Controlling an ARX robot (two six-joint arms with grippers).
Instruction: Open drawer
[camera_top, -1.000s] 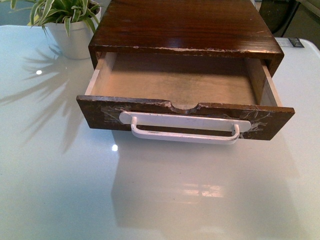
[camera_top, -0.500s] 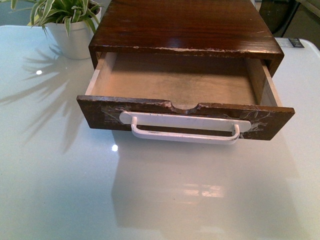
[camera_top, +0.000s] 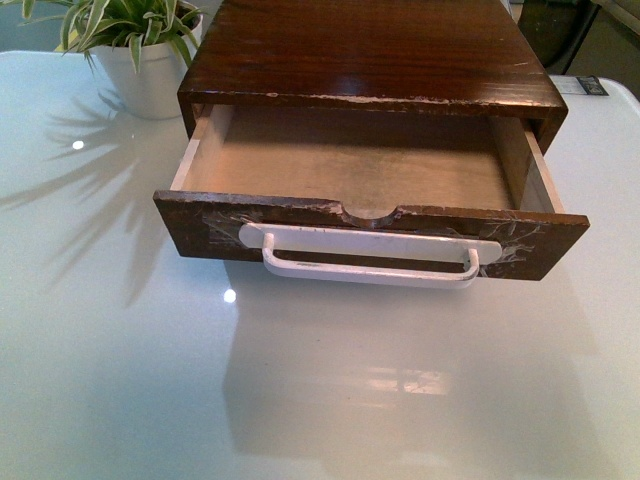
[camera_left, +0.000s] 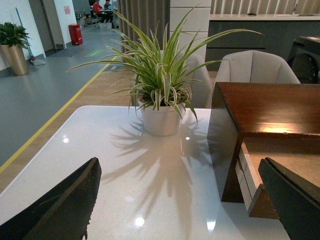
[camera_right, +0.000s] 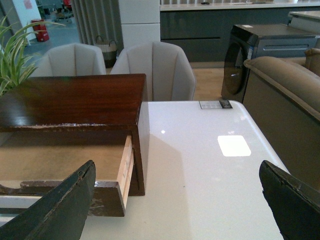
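The drawer (camera_top: 370, 215) stands pulled well out of its cabinet (camera_top: 370, 55), empty, handle (camera_top: 370, 255) untouched. Both the left hand (camera_left: 180, 200) and right hand (camera_right: 175, 200) are spread, holding nothing, beside the cabinet. The task looks finished; they should simply stay clear.

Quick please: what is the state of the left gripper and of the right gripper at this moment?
Left gripper: open, holding nothing, beside the drawer.
Right gripper: open, holding nothing.

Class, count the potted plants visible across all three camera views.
2: a white-potted plant on the table left of the drawer, and a floor plant far behind. Others may be hidden.
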